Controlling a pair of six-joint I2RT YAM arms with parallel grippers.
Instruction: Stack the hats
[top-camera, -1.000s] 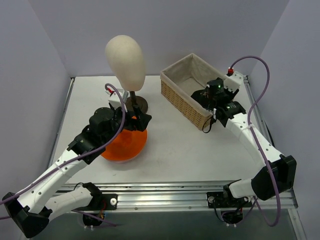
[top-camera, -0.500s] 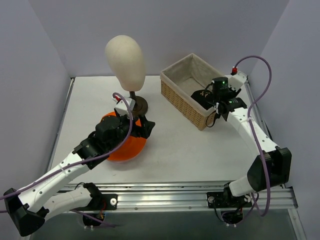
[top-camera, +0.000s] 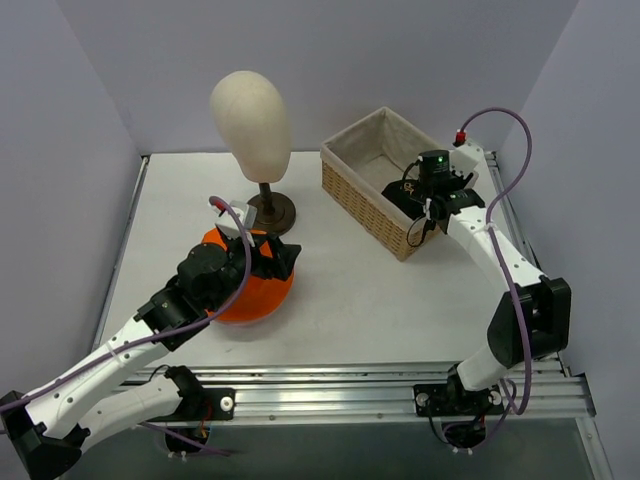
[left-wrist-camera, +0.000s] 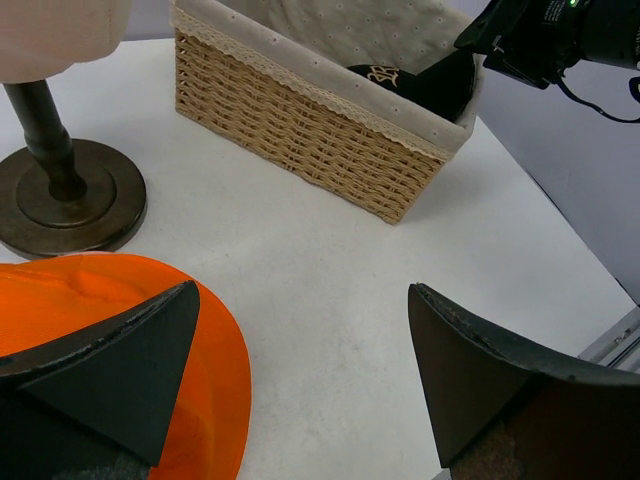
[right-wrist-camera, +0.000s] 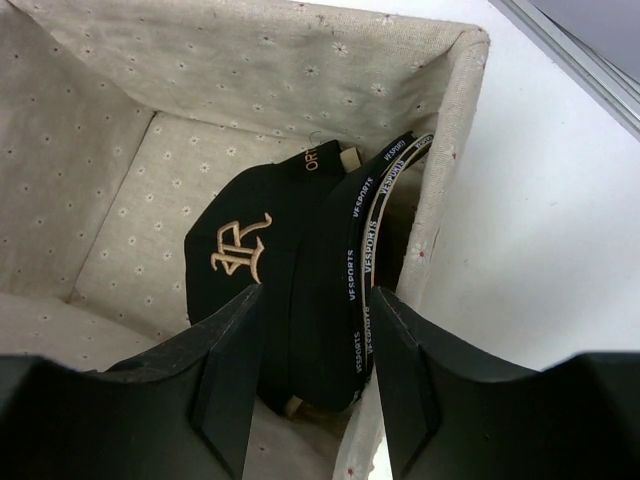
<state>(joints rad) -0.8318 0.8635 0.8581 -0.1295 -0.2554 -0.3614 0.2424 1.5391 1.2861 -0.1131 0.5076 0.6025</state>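
The bright orange bucket hat (top-camera: 240, 295) lies on the table in front of the mannequin stand; its brim shows at the lower left of the left wrist view (left-wrist-camera: 110, 300). My left gripper (top-camera: 283, 258) is open and empty high above the hat's right edge (left-wrist-camera: 300, 290). The black cap with gold emblem (right-wrist-camera: 280, 260) lies folded in the near right corner of the wicker basket (top-camera: 350, 185). My right gripper (right-wrist-camera: 315, 292) is open just above the cap, jaws either side of its folded part. The pink hat and the tan cap are out of view.
The cream mannequin head (top-camera: 250, 120) on its dark stand (left-wrist-camera: 65, 195) is behind the orange hat. The basket's lined wall (right-wrist-camera: 445, 170) is close to my right finger. White walls enclose the table; a metal rail (top-camera: 400, 385) runs along the near edge.
My left gripper has drawn back from the stand toward the hat's right edge. My right wrist has come down over the basket's corner, above the black cap.
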